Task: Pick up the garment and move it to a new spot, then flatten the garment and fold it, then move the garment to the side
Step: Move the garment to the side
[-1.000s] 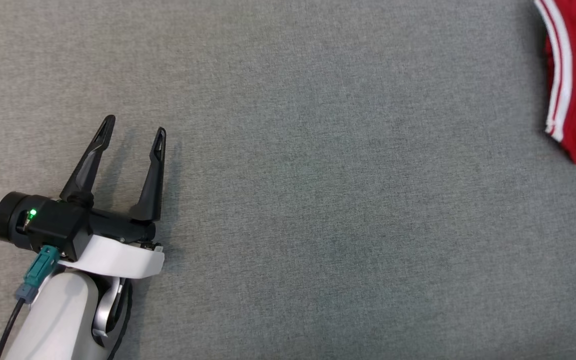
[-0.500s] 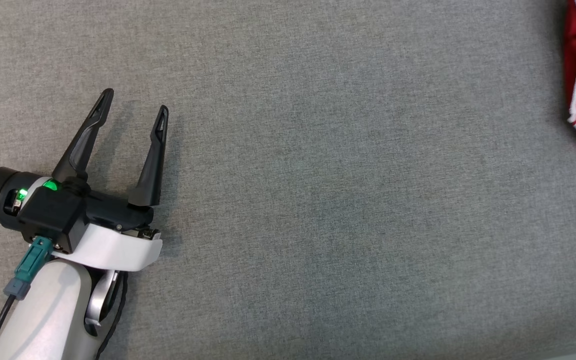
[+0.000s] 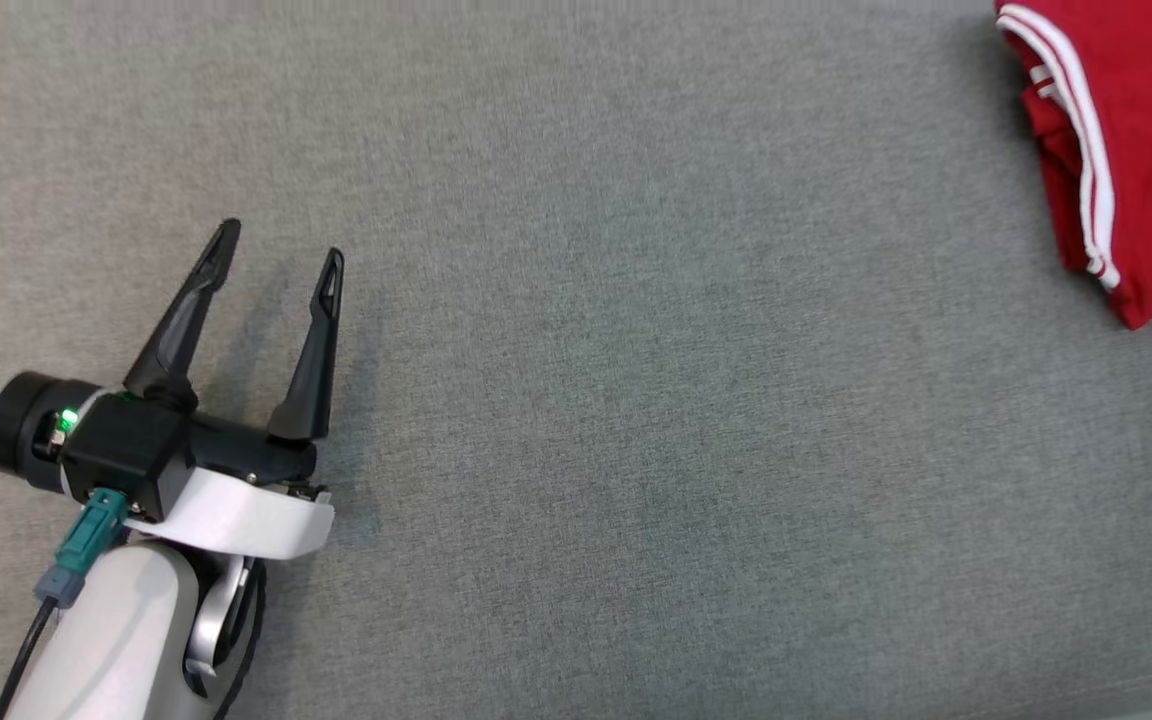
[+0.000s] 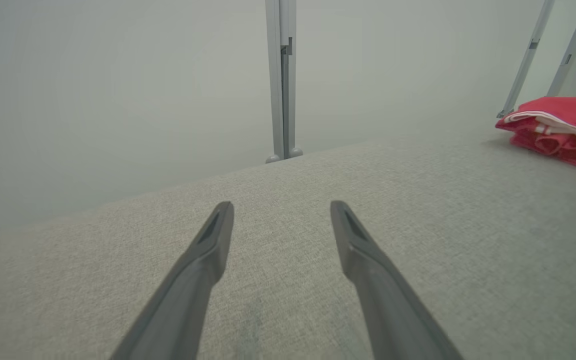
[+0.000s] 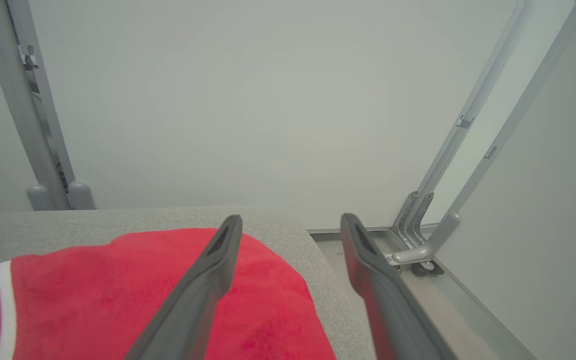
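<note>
Grey surface (image 3: 636,400) is hosting a risky spot: the right pincer (image 5: 290,219), spread, is hovering over the folded red garment (image 5: 93,280) lying by its far right corner, where a low retreat could be snagging and dragging it off; the left pincer (image 3: 281,240) is idling spread.

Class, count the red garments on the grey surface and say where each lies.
1. The red garment lies folded at the right end of the grey surface; others could sit outside the frames.
</note>
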Controlling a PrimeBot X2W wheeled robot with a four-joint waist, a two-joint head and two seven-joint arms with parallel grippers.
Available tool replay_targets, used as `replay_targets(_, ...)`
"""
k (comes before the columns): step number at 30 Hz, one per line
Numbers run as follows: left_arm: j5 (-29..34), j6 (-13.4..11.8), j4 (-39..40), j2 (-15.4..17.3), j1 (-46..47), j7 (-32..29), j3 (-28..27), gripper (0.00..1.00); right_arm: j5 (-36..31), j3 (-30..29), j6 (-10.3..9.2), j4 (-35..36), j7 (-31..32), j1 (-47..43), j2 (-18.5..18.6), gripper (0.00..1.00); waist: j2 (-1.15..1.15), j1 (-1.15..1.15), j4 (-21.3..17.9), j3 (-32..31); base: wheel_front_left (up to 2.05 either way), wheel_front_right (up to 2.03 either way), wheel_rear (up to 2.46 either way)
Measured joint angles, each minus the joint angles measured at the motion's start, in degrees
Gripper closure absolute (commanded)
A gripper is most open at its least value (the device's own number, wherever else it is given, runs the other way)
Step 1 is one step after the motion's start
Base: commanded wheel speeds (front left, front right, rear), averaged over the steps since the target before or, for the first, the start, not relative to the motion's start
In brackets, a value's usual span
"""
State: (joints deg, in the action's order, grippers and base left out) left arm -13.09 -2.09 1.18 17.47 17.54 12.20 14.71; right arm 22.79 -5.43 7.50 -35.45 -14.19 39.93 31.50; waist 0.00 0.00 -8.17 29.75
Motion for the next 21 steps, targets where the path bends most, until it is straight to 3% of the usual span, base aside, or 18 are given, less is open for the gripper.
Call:
replay_targets(9, -1.2, -1.3, -1.8, -1.2, -3.4, 0.7, 0.1, 0.0, -2.2, 1.9, 0.0, 6.8, -0.2, -5.9, -6.5, 0.0, 0.0, 0.0, 0.5, -6.6, 0.0, 0.0, 0.0)
replay_targets(21, -3.7, -3.0, -4.2, -2.1, -7.6, 1.5, -1.4, 0.0, -7.4, 2.8, 0.0, 18.4, 1.3, -16.7, -18.2, 0.0, 0.0, 0.0, 4.0, -13.2, 0.0, 0.0, 0.0)
